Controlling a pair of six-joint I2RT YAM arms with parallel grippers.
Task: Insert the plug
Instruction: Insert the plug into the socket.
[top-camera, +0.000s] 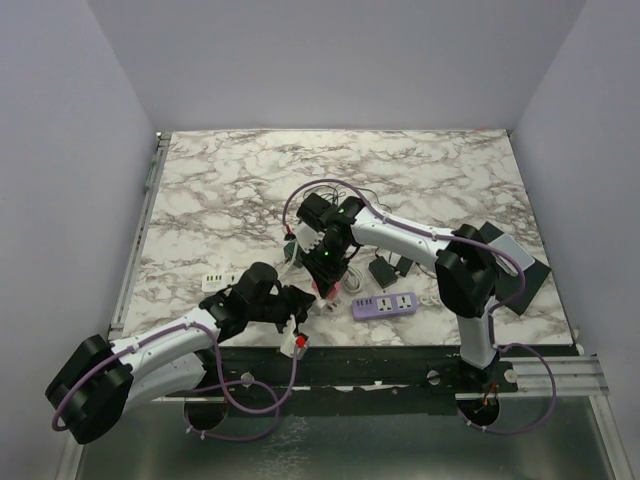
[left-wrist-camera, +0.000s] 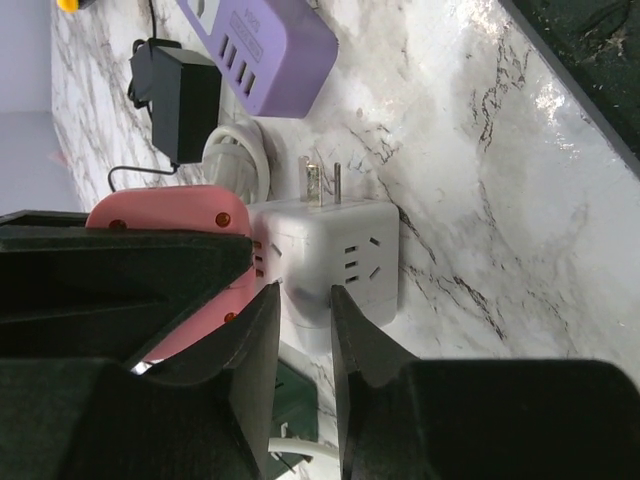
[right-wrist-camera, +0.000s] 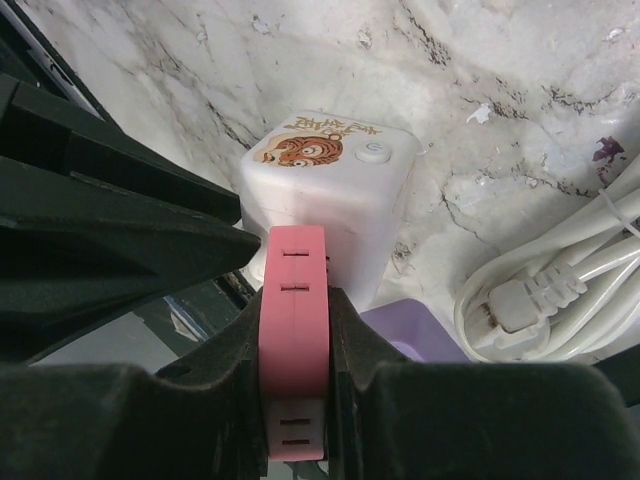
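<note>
A white cube adapter (left-wrist-camera: 350, 250) lies on the marble with its two metal plug prongs (left-wrist-camera: 320, 182) bare and pointing toward the purple power strip (left-wrist-camera: 270, 45). A pink power strip (right-wrist-camera: 295, 330) is clamped edge-on between the pads of my right gripper (right-wrist-camera: 295, 300), its end against the cube (right-wrist-camera: 330, 190), which carries a tiger sticker. My left gripper (left-wrist-camera: 305, 292) sits right at the cube's near side with a narrow gap between its fingers and nothing clamped in it. In the top view both grippers (top-camera: 300, 305) (top-camera: 325, 270) meet near the table's front middle.
The purple strip (top-camera: 385, 304) lies right of the grippers, with a black adapter (top-camera: 382, 270) behind it. A coiled white cable (right-wrist-camera: 560, 290) is beside the cube. A small white strip (top-camera: 215, 282) rests at the left. The table's front edge is close in front of my left gripper.
</note>
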